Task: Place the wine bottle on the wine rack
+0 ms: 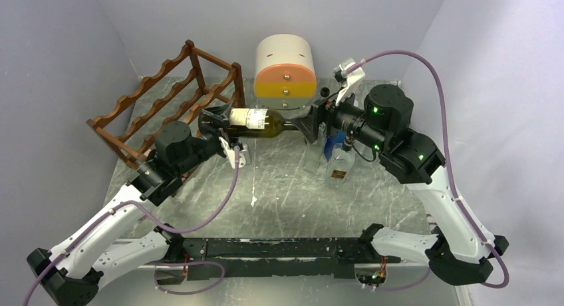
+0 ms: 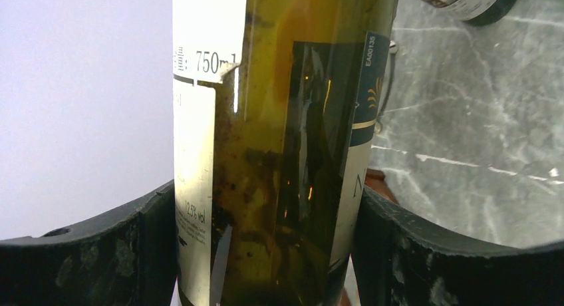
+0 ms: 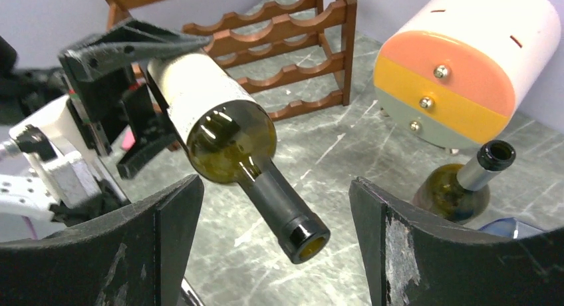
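Observation:
The wine bottle, olive-green glass with a cream label, hangs level above the table, neck pointing right. My left gripper is shut on its body; in the left wrist view both fingers press the bottle at the label. My right gripper stands open around the neck without touching it; the right wrist view shows the bottle's mouth free between the wide-apart fingers. The reddish-brown wine rack stands at the back left, just behind the bottle's base, also seen in the right wrist view.
A cream-and-orange rounded drawer box stands at the back centre, right behind the bottle. Under my right gripper stand a clear glass bottle and a green open bottle. Grey walls close in on both sides.

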{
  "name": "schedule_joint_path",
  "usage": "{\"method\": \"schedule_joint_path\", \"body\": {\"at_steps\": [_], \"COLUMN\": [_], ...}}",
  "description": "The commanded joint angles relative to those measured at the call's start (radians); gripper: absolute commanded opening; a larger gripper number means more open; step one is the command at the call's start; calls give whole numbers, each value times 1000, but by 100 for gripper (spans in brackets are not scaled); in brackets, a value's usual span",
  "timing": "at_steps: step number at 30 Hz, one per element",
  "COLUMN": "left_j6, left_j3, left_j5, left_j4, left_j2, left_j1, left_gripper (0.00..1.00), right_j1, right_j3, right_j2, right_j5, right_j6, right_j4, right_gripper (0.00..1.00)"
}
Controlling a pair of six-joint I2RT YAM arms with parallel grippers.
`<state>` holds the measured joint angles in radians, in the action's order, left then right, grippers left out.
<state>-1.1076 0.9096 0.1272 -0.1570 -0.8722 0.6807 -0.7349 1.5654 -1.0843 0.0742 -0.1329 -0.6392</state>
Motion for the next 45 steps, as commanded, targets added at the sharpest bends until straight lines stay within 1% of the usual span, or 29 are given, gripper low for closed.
{"method": "schedule_joint_path", "body": {"at_steps": [1, 5, 8, 11, 15, 19, 23, 24, 26, 28, 29, 30, 31, 32, 34, 36, 38, 43, 44, 45], "left_j6": [-159, -210, -241, -261, -313, -323, -323, -325, -329, -333, -338, -344, -352, -359, -371, -383, -392, -382, -378, -376], "left_j3": [29, 9, -1, -2, 1, -11, -10, -14, -23, -29, -33, -38, -43, -44, -41, -32, -31, -20, -20, -22], "left_j5": [-4, 10, 14, 32, 67, 85, 115, 119, 126, 128, 125, 122, 120, 116, 113, 104, 96, 97, 100, 99], "left_j4": [143, 135, 139, 138, 82, 74, 46, 44, 48, 55, 63, 73, 86, 95, 98, 94, 99, 93, 93, 95], "left_j2": [50, 54, 49, 41, 37, 46, 55, 58, 61, 60, 57, 55, 53, 51, 43, 37, 34, 33, 34, 36], "left_j1": [5, 4, 4, 4, 4, 5, 5, 5, 5, 5, 5, 5, 5, 4, 4, 4, 5, 4, 4, 3], "left_gripper": [7, 7, 7, 7, 7, 7, 7, 7, 7, 7, 7, 7, 7, 7, 7, 7, 7, 7, 7, 7], "right_j1": [-3, -3, -3, -3, -5, -13, -43, -47, -52, -57, -62, -65, -69, -72, -77, -80, -86, -106, -110, -113], "right_j3": [34, -7, -43, -65, -33, -43, -120, -133, -139, -133, -127, -122, -118, -119, -123, -123, -122, -131, -134, -134], "right_j2": [-5, -4, -8, -27, -96, -157, -137, -131, -135, -150, -161, -170, -178, -183, -189, -197, -205, -209, -207, -206], "right_j5": [32, 57, 80, 134, 236, 315, 332, 336, 361, 375, 372, 364, 352, 342, 335, 338, 340, 332, 331, 335], "right_j6": [144, 202, 216, 246, 293, 318, 336, 333, 329, 322, 321, 316, 311, 307, 300, 289, 282, 296, 298, 300], "right_j4": [-104, -160, -161, -163, -207, -245, -229, -220, -214, -216, -219, -220, -218, -213, -196, -188, -189, -208, -209, -209], "right_gripper": [85, 85, 85, 85, 81, 77, 71, 67, 64, 62, 62, 66, 72, 76, 77, 76, 70, 45, 36, 30]}}
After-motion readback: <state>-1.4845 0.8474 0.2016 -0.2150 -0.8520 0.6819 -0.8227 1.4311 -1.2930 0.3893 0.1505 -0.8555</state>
